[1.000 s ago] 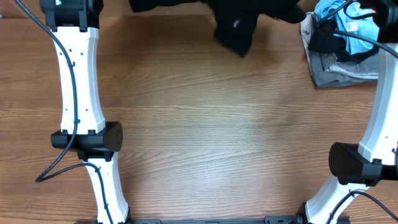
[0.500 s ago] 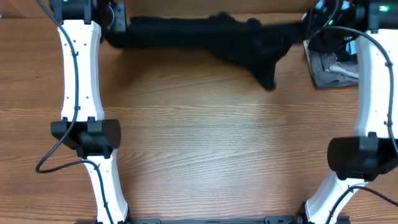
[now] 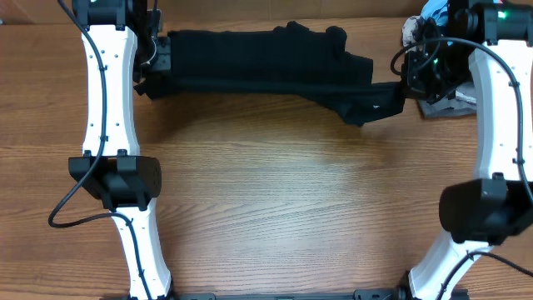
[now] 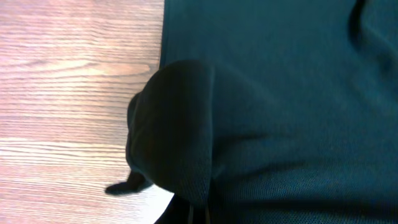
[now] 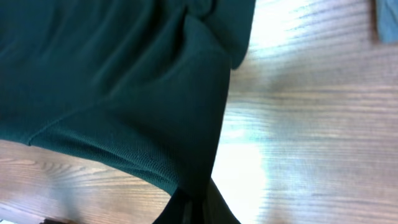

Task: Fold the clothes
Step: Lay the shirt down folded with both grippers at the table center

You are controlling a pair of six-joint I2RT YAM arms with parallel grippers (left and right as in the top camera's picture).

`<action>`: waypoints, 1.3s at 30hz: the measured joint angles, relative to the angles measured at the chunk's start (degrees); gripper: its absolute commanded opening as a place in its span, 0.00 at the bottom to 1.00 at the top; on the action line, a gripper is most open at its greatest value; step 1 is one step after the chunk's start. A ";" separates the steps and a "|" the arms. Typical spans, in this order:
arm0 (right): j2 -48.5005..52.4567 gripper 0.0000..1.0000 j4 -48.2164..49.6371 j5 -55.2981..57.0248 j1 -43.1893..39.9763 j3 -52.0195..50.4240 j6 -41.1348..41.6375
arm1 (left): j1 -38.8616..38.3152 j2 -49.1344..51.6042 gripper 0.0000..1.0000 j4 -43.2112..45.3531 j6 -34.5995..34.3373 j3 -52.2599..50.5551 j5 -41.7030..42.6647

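item, step in hand: opening out the black garment (image 3: pixel 258 60), stretched as a long band between my two arms along the far side of the table (image 3: pixel 275 192); folding proper not yet begun, by my reckoning. item, left fingers (image 3: pixel 156 67): clenched on the garment's left end, the cloth bunched over them in the left wrist view so that little of them shows. item, right fingers (image 3: pixel 405 86): clenched on the right end, a taut edge of fabric running up from the pinch in the right wrist view. item, garment condition: partly lying on the table, its middle lumpy and doubled, one flap sagging toward the near side close to my right grip; a small mark of white lettering (image 3: pixel 376 106) on that flap. whether the hem is fully straight i cannot tell. item, next move, as i judge it: draw both ends evenly toward the bare middle of the table, keep the tension level, lay the cloth flat before any crease is made. item, surroundings: a light blue shirt (image 3: pixel 433 8) and a grey folded garment (image 3: pixel 445 104) piled just beside my right wrist. item, hazard: that pile sits close enough to snag or be dragged along; the sagging flap may tuck under.
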 measured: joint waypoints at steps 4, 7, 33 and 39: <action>-5.88 0.04 2.97 0.72 -0.02 -9.46 1.42 | 0.02 -2.16 0.04 0.00 -0.31 -5.49 0.72; -12.90 0.04 8.22 0.85 -0.04 -21.20 2.58 | 0.11 -5.92 0.04 0.04 -0.52 -12.92 0.66; -45.79 0.04 14.43 -0.87 -0.55 -62.84 11.47 | 1.29 -34.45 0.05 17.68 -12.24 -73.61 -1.95; -42.97 0.04 21.35 -1.20 -0.55 -63.19 11.47 | 1.29 -34.49 0.04 26.03 -13.75 -80.72 -1.68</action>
